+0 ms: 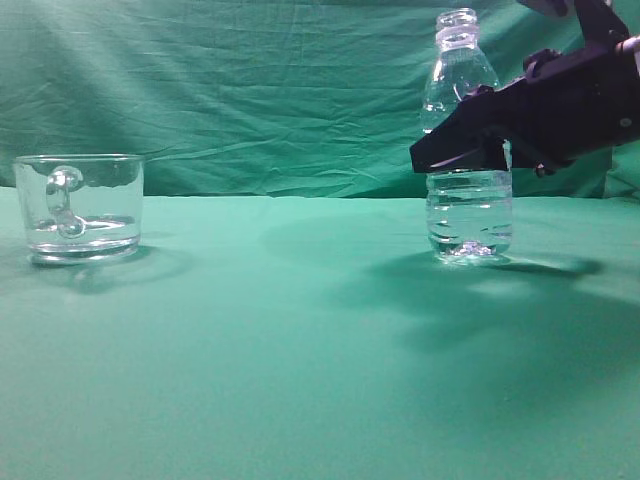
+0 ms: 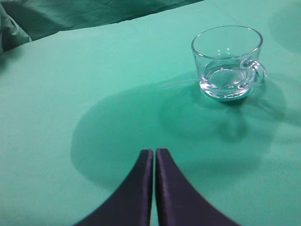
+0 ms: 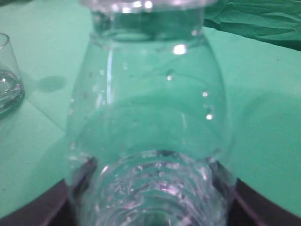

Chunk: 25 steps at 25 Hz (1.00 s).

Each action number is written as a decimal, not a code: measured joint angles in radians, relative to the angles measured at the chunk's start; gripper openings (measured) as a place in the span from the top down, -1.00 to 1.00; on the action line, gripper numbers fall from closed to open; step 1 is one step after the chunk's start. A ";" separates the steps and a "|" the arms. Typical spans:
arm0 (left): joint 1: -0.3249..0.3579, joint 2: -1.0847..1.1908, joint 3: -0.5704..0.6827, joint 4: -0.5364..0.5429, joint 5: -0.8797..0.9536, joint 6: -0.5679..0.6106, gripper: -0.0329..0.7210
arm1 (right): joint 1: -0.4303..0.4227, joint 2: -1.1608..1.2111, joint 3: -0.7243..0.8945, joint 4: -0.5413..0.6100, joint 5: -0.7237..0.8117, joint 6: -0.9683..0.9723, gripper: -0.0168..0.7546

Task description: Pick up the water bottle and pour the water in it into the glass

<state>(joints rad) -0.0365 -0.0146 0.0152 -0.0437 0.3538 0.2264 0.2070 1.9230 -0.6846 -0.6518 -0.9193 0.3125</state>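
Exterior view: right claw (image 1: 470, 150) grips the water bottle (image 1: 467, 215) standing upright; left claw (image 2: 154, 162) is clenched.

open cloth (image 1: 290, 330) between glass (image 1: 80, 208), bottle (image 1: 468, 215)

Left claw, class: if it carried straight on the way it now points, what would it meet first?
Probably the green cloth. The shut left claw points up the middle of its wrist view, and the glass sits off to the right of that line, though depth is unclear.

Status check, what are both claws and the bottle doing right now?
Left claw shut, empty. Right claw around water bottle, upright on the table. Glass apart, nothing between.
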 joint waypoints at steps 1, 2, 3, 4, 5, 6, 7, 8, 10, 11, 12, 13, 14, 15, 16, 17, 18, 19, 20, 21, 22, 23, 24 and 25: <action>0.000 0.000 0.000 0.000 0.000 0.000 0.91 | 0.000 0.000 0.000 0.002 0.000 0.000 -0.07; 0.000 0.000 0.000 0.000 0.000 0.000 0.91 | 0.000 0.000 0.000 0.004 -0.002 0.000 -0.17; 0.000 0.000 0.000 0.000 0.000 0.000 0.91 | 0.000 0.000 0.000 0.004 -0.001 0.000 -0.27; 0.000 0.000 0.000 0.000 0.000 0.000 0.91 | 0.000 0.000 0.000 0.004 -0.001 0.000 -0.38; 0.000 0.000 0.000 0.000 0.000 0.000 0.91 | 0.000 0.002 0.000 0.004 -0.001 0.000 -0.47; 0.000 0.000 0.000 0.000 0.000 0.000 0.91 | 0.000 0.002 0.000 0.004 -0.001 0.000 -0.56; 0.000 0.000 0.000 0.000 0.000 0.000 0.91 | 0.000 0.002 0.000 0.004 -0.001 0.000 -0.54; 0.000 0.000 0.000 0.000 0.000 0.000 0.91 | 0.000 0.002 0.000 0.004 -0.001 0.000 -0.54; 0.000 0.000 0.000 0.000 0.000 0.000 0.91 | 0.000 0.000 0.000 0.004 -0.001 0.020 -0.54; 0.000 0.000 0.000 0.000 0.000 0.000 0.91 | 0.000 -0.008 0.000 0.004 -0.001 0.036 -0.54; 0.000 0.000 0.000 0.000 0.000 0.000 0.91 | 0.000 -0.022 0.005 0.006 -0.001 0.046 -0.54; 0.000 0.000 0.000 0.000 0.000 0.000 0.91 | 0.000 -0.036 0.012 0.010 -0.001 0.051 -0.54; 0.000 0.000 0.000 0.000 0.000 0.000 0.91 | 0.000 -0.058 0.020 0.015 0.000 0.057 -0.54; 0.000 0.000 0.000 0.000 0.000 0.000 0.91 | 0.000 -0.083 0.035 0.026 0.000 0.062 -0.54; 0.000 0.000 0.000 0.000 0.000 0.000 0.91 | 0.000 -0.111 0.052 0.043 0.002 0.064 -0.54; 0.000 0.000 0.000 0.000 0.000 0.000 0.91 | 0.000 -0.134 0.067 0.059 0.005 0.064 -0.54; 0.000 0.000 0.000 0.000 0.000 0.000 0.91 | 0.000 -0.162 0.085 0.074 0.012 0.062 -0.54; 0.000 0.000 0.000 0.000 0.000 0.000 0.91 | 0.000 -0.187 0.102 0.088 0.021 0.059 -0.54; 0.000 0.000 0.000 0.000 0.000 0.000 0.91 | 0.000 -0.212 0.119 0.095 0.026 0.053 -0.54; 0.000 0.000 0.000 0.000 0.000 0.000 0.91 | -0.001 -0.232 0.133 0.099 0.031 0.049 -0.54; 0.000 0.000 0.000 0.000 0.000 0.000 0.91 | -0.001 -0.255 0.149 0.102 0.034 0.049 -0.54; 0.000 0.000 0.000 0.000 0.000 0.000 0.91 | -0.001 -0.279 0.164 0.102 0.037 0.049 -0.54; 0.000 0.000 0.000 0.000 0.000 0.000 0.91 | -0.001 -0.299 0.175 0.100 0.039 0.051 -0.54; 0.000 0.000 0.000 0.000 0.000 0.000 0.91 | -0.001 -0.322 0.185 0.100 0.039 0.055 -0.54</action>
<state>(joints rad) -0.0365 -0.0146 0.0152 -0.0437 0.3538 0.2264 0.2061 1.6006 -0.4996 -0.5520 -0.8807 0.3679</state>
